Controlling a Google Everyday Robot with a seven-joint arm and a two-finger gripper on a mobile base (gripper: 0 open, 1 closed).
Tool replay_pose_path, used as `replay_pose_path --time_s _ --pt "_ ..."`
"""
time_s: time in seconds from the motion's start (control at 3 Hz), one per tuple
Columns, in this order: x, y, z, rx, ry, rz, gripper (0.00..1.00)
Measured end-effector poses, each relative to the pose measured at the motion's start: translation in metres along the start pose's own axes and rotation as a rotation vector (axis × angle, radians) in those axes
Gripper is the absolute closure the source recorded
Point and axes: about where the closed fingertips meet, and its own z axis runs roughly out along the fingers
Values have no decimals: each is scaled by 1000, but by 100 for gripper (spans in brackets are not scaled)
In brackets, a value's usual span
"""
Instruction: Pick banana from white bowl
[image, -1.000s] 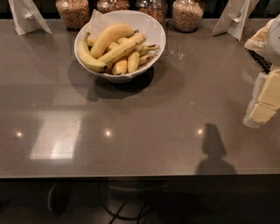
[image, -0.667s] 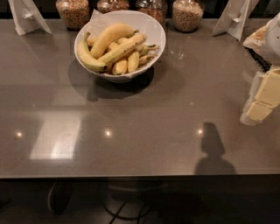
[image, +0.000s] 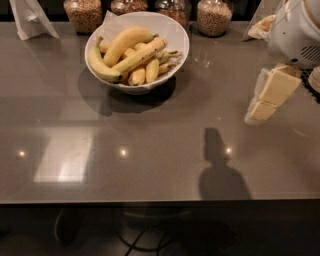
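The white bowl (image: 172, 29) stands at the back centre of the grey table and holds several bananas. The long, slim, nearly straight banana (image: 139, 55) lies diagonally across the top of the pile. A thicker curved banana (image: 125, 40) lies beside it, and short stubby ones (image: 146, 72) sit below. My gripper (image: 261, 111), with pale yellow fingers under a white arm (image: 295, 30), hangs at the right side of the table. It is well right of the bowl, pointing down and left, and holds nothing.
Glass jars of grains (image: 84, 12) (image: 215, 16) line the back edge behind the bowl. A white folded paper stand (image: 31, 19) is at the back left. The table's front edge (image: 150, 201) runs across the lower part of the view.
My gripper and arm have moved left, further into view and closer to the bowl. The bowl and bananas have not moved.
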Motion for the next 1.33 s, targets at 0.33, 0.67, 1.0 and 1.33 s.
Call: replay_pose_path --time_s 0.33,0.67,1.0,1.33 --pt "-32 -15 11 29 -77 -61 0" --pt "-76 -33 26 45 -177 -136 0" --pt "-102 -43 34 55 -237 -180 0" --pt "-141 -59 57 43 -346 -276 0"
